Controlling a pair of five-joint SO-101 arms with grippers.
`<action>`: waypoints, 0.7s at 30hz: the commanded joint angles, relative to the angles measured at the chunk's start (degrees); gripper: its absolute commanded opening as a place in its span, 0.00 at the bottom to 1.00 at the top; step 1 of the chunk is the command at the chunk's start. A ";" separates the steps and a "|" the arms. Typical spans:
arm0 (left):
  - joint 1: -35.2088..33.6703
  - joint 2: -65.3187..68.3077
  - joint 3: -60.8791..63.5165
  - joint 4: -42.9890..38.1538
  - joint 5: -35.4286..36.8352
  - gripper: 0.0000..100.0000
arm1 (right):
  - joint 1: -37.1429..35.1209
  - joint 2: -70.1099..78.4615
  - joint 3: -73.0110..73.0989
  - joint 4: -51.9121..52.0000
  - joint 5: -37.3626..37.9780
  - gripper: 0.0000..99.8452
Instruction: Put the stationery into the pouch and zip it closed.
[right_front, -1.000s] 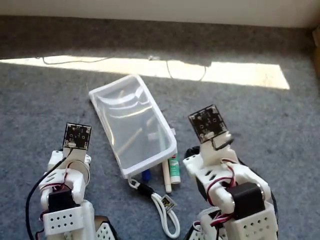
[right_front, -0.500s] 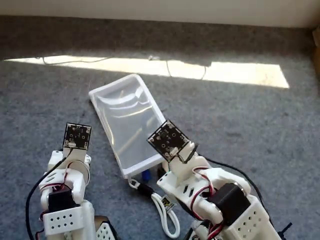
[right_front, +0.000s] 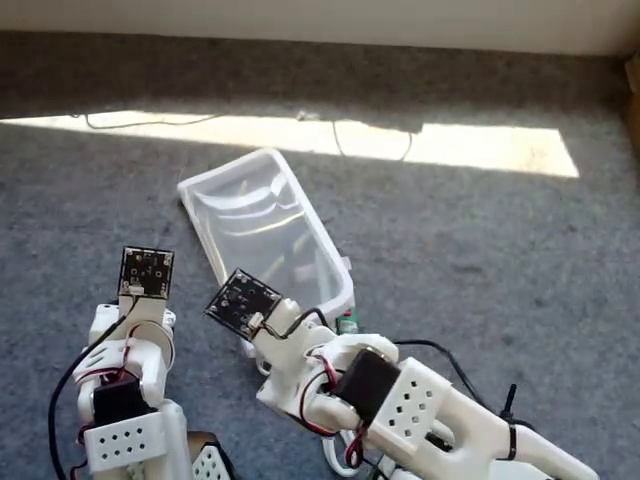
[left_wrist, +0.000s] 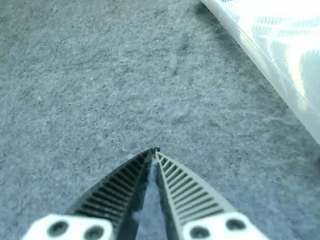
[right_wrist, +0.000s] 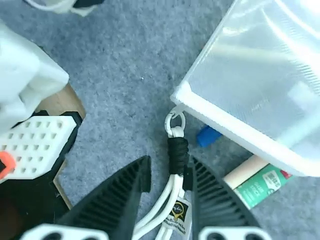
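Right wrist view: translucent white pouch (right_wrist: 260, 75), white cord (right_wrist: 156, 212) at its corner.

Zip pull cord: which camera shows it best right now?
The right wrist view: the cord runs from the pouch down between the open fingers of the right gripper. In the high view the right arm covers most of it. The left wrist view takes in carpet and the pouch edge.

Strap (right_wrist: 177, 152) between fingers (right_wrist: 120, 192); stationery (right_wrist: 260, 182) beside pouch (right_wrist: 260, 85)
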 joint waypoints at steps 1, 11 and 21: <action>-1.63 -0.66 1.54 -1.32 0.26 0.01 | -0.92 3.03 1.89 -6.90 -0.53 0.12; -1.89 -0.66 1.54 -1.41 0.35 0.01 | -0.75 6.55 5.05 -10.59 -0.53 0.12; -8.13 -0.66 1.54 -1.41 0.35 0.01 | -0.66 6.55 13.49 -16.31 -0.53 0.12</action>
